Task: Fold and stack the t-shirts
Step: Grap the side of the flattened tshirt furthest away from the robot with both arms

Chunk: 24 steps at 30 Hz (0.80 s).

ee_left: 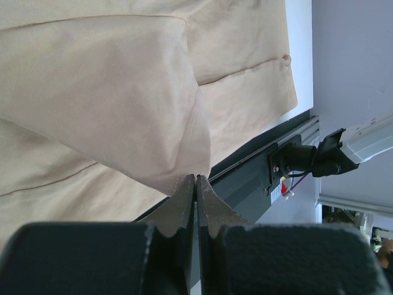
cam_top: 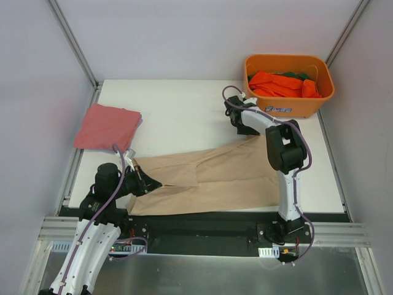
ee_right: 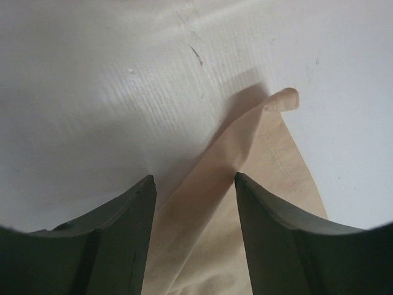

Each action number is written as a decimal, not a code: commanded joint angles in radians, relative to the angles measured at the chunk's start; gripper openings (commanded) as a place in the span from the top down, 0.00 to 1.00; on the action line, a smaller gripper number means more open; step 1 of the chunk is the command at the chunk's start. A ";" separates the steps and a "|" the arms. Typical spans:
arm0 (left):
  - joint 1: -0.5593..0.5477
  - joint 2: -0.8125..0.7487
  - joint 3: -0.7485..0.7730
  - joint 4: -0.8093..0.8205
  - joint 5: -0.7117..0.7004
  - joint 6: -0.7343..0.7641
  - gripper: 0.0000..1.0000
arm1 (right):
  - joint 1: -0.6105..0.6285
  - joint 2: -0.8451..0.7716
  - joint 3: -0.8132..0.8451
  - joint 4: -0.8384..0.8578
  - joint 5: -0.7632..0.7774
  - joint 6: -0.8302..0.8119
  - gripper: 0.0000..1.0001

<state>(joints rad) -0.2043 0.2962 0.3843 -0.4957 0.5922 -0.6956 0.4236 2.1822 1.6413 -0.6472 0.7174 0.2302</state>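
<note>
A beige t-shirt [cam_top: 215,178] lies spread along the table's near edge, partly folded lengthwise. My left gripper [cam_top: 153,182] is shut on its left edge; the left wrist view shows the cloth [ee_left: 123,104] pinched at the tips of my closed gripper [ee_left: 196,179]. My right gripper [cam_top: 249,130] is open over the shirt's far right corner; in the right wrist view the corner [ee_right: 270,123] runs between the spread fingers [ee_right: 141,203] of my gripper [ee_right: 193,179]. A pinkish-red t-shirt [cam_top: 107,126] lies folded at the far left. Orange and green shirts [cam_top: 282,84] lie in the bin.
The orange plastic bin [cam_top: 288,104] stands at the far right corner of the white table [cam_top: 178,110]. The black base rail [ee_left: 258,166] runs just beyond the table's near edge. Grey walls enclose the sides.
</note>
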 commanded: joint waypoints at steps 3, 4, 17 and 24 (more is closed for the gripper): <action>-0.012 0.006 0.005 0.003 -0.008 -0.007 1.00 | -0.034 -0.067 -0.084 -0.002 -0.033 0.100 0.42; -0.010 0.004 0.008 0.003 -0.008 -0.007 1.00 | -0.036 -0.070 -0.084 0.000 -0.041 0.101 0.42; -0.010 0.003 0.028 0.000 -0.048 0.002 1.00 | -0.065 -0.156 -0.176 0.064 0.022 0.143 0.90; -0.012 0.023 0.100 -0.020 -0.083 0.045 1.00 | -0.062 -0.291 -0.253 0.107 0.031 0.127 1.00</action>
<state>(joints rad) -0.2043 0.3065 0.4053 -0.5179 0.5404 -0.6884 0.3618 2.0289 1.4181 -0.5667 0.7158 0.3511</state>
